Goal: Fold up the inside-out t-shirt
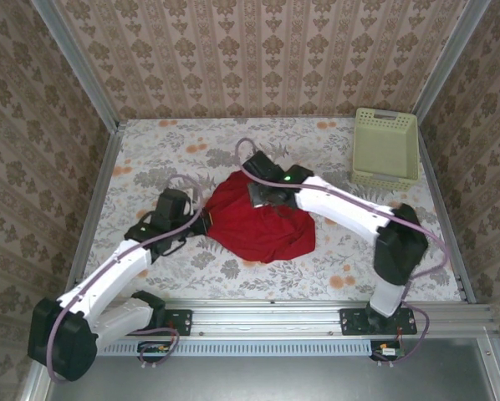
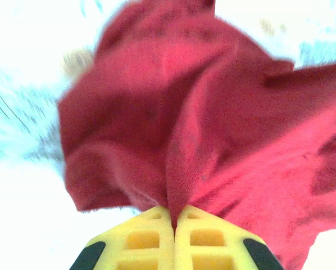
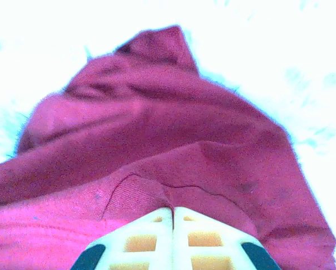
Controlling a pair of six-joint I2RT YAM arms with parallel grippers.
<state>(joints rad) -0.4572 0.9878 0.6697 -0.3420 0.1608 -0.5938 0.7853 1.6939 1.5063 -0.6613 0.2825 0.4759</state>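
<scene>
The red t-shirt (image 1: 262, 221) lies bunched on the counter (image 1: 150, 159), left of the basket (image 1: 385, 147). The left fingers (image 2: 167, 225) and right fingers (image 3: 166, 222) each pinch a fold of it. The cloth looks soft, light and floppy, so hems or shoulder seams would likely give the surest hold.

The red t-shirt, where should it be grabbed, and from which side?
Probably its outer edges, low from each side: the t-shirt lies crumpled, so only the rim offers thin folds. The left gripper pinches its left edge, the right gripper a fold near the far edge.
</scene>
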